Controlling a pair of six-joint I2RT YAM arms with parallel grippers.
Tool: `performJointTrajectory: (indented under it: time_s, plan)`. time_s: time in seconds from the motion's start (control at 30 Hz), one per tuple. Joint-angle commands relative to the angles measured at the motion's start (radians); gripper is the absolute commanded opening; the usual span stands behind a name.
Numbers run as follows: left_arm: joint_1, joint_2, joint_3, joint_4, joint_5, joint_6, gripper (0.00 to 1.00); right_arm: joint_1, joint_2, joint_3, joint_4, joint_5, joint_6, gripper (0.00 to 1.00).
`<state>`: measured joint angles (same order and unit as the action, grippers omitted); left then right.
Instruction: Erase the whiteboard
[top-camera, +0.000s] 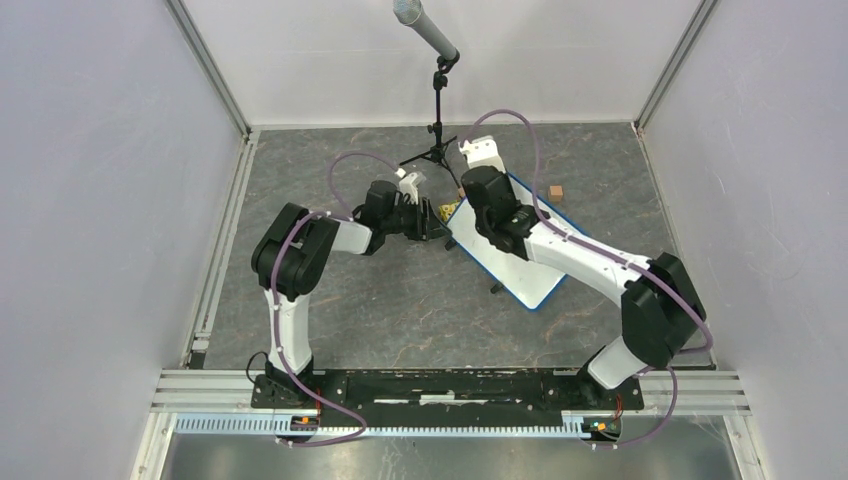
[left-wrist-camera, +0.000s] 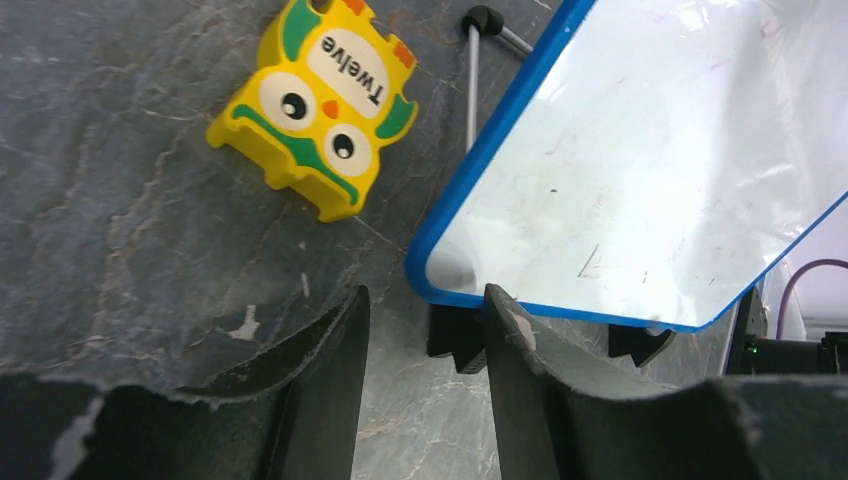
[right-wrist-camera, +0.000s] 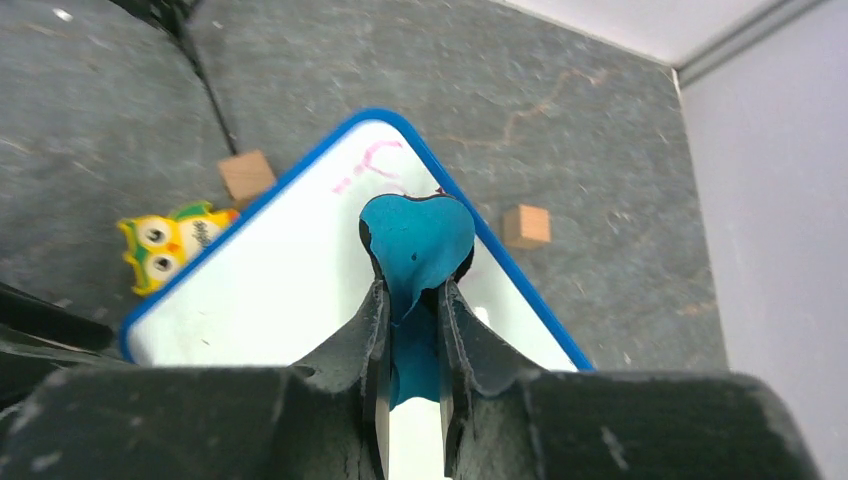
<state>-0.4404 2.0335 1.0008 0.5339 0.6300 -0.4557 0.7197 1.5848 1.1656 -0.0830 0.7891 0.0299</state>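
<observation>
The right gripper is clamping its jaws on a teal wiping pad, which is jutting ahead of them over the whiteboard, just short of the reddish marks at its far corner, likely to sweep them off. The left gripper is holding its jaws apart and empty, with the board's corner lying just ahead of them, probably to brace it.

From where I stand I count one flat white rectangular whiteboard with a blue rim on the one dark marbled surface. There is one yellow-and-green owl-shaped toy. Two small wooden cubes: one cube and a second cube. One soft teal-blue eraser pad. One grey microphone on one black tripod stand. Two arms, so two grippers: the left gripper and the right gripper.
</observation>
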Motion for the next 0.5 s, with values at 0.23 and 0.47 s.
performJointTrajectory:
  time_s: [0.23,0.47]
  plan:
    - [-0.077,-0.051,-0.039,0.147,0.002,-0.1,0.47,-0.002,-0.238,-0.214,-0.12,0.114,0.083,0.15]
    - [-0.181,-0.058,-0.138,0.305,-0.081,-0.229,0.37,-0.002,-0.406,-0.298,-0.163,0.04,0.15,0.15]
